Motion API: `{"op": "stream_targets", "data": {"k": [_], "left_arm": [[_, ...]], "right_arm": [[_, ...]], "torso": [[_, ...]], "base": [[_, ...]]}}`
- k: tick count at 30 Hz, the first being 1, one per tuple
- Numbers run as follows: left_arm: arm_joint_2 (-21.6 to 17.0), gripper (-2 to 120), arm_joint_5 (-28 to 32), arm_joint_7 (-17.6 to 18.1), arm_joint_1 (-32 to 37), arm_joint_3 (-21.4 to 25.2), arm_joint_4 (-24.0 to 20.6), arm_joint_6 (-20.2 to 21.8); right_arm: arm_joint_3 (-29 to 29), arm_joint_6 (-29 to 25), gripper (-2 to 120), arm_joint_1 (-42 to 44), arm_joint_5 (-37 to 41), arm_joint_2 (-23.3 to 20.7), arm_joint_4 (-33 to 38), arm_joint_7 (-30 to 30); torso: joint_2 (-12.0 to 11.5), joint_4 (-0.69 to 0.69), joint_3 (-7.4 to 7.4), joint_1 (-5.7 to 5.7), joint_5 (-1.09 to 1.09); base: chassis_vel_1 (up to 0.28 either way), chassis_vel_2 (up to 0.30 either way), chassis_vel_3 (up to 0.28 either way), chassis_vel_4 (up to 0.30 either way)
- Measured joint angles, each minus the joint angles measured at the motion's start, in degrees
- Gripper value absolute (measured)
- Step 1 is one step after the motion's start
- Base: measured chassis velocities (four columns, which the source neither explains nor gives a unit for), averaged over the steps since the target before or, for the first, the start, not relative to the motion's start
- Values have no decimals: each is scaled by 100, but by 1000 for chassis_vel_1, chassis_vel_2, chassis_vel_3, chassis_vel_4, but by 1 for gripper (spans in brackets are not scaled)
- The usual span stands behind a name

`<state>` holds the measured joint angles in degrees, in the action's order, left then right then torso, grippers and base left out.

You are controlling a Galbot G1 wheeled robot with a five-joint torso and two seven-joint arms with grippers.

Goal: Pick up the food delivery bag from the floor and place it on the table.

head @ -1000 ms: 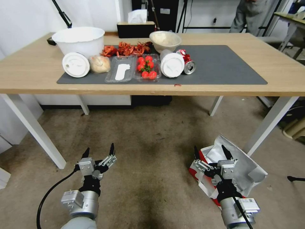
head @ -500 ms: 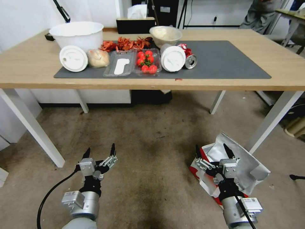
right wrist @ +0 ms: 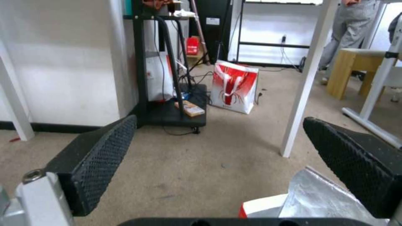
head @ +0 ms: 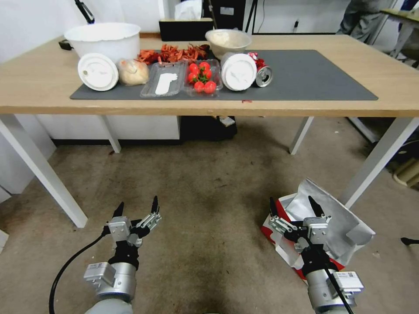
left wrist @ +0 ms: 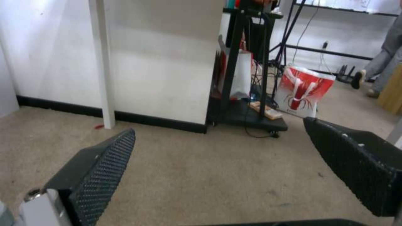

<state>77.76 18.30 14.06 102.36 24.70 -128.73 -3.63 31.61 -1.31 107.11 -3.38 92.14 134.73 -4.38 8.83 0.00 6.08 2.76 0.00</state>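
Right gripper (head: 293,208): lower right of the head view, fingers spread wide, hanging over the near edge of the bag, nothing between them.
Left gripper (head: 136,207): lower left, fingers apart too, empty, over bare floor (head: 209,183) and well apart from the bag.
Bag (head: 331,218): sitting on the floor at lower right, mouth open, silver foil lining showing, red side panel facing us; in the right wrist view its foil edge (right wrist: 318,194) peeks in at the bottom, between the two black pads.
Table leg (head: 375,161): white, just beyond the bag, right of centre.
Table (head: 393,87): across the top of the frame; the right end of its grey mat (head: 314,74) lies bare.
Clutter: a white bowl (head: 102,39), tomatoes (head: 200,78) and a can (head: 263,75) crowd the mat's left half.
Progress: by my read, early going. No grasp made and the bag not yet lifted; grip, lift and set-down on the table are all left.
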Motion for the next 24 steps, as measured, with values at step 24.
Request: {"op": "stream_targets", "data": {"k": [24], "left_arm": [[2,100,-9,-1,27,2,-30,-66]], "right_arm": [[18,-9,100,24,8,0,17,4]], "torso": [[-580,0,-517,-63,0]], "base": [[0,0,0,0]]}}
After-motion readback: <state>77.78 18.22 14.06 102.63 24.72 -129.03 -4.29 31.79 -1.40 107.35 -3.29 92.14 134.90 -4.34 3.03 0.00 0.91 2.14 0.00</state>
